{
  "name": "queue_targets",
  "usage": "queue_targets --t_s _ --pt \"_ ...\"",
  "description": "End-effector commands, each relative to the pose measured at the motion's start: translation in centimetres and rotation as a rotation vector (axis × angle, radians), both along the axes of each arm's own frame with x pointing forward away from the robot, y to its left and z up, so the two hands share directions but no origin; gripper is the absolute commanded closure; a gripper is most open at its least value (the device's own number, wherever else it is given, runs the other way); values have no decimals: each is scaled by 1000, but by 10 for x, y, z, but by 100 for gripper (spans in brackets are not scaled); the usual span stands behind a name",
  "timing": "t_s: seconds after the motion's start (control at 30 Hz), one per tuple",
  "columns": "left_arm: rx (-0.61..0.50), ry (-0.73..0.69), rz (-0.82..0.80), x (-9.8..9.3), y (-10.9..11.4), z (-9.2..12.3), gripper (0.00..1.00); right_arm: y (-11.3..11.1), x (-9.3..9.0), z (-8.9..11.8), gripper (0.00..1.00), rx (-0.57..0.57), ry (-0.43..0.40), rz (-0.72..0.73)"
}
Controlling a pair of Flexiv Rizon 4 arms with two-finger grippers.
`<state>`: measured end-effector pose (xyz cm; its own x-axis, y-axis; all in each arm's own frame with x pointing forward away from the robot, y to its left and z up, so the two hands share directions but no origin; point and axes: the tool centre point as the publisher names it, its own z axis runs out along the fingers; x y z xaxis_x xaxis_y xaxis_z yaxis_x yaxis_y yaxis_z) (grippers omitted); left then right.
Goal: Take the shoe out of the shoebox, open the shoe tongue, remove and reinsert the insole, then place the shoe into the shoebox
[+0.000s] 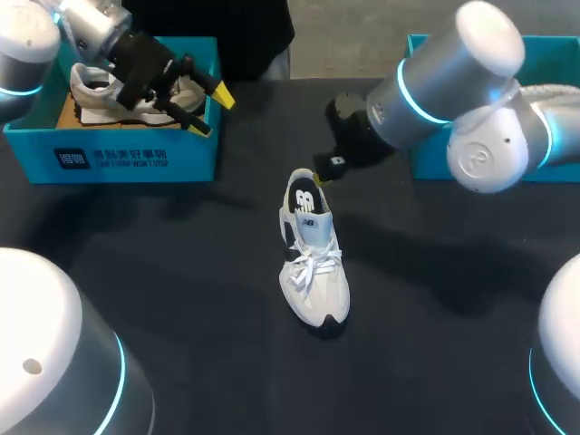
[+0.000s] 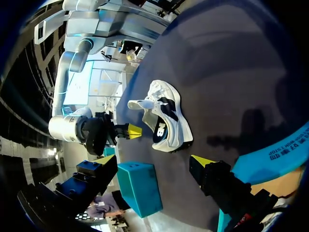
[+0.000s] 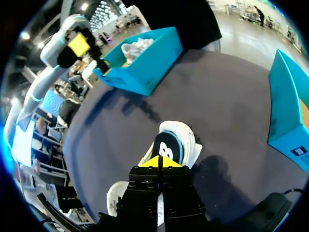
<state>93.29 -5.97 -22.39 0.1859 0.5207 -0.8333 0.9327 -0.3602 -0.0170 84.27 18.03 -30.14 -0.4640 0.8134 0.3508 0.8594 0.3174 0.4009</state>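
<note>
Closest to me, my right claw [image 3: 159,163] had its yellow tips pressed together just above the heel of the white shoe [image 1: 313,263]. That shoe stood upright on the dark worktop [image 1: 181,272], between the left box [image 1: 136,159] and the right box [image 3: 285,111]. My left claw [image 1: 211,111] hung with its fingers spread wide over the left box, where a second shoe [image 1: 91,91] lay.
</note>
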Motion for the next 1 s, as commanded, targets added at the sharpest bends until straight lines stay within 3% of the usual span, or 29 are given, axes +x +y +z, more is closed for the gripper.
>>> queue_targets --t_s 0.03,0.43,0.9,1.0 --pt "19 -12 11 -5 12 7 0 8 -1 -3 100 -185 -72 -119" --pt "41 -11 58 0 41 14 0 16 -1 -8 100 -267 -70 -155" --pt "35 -7 55 0 42 14 0 16 -1 -8 100 -267 -70 -155" --pt "35 -7 55 0 42 14 0 22 -1 -11 100 -290 -83 -229"
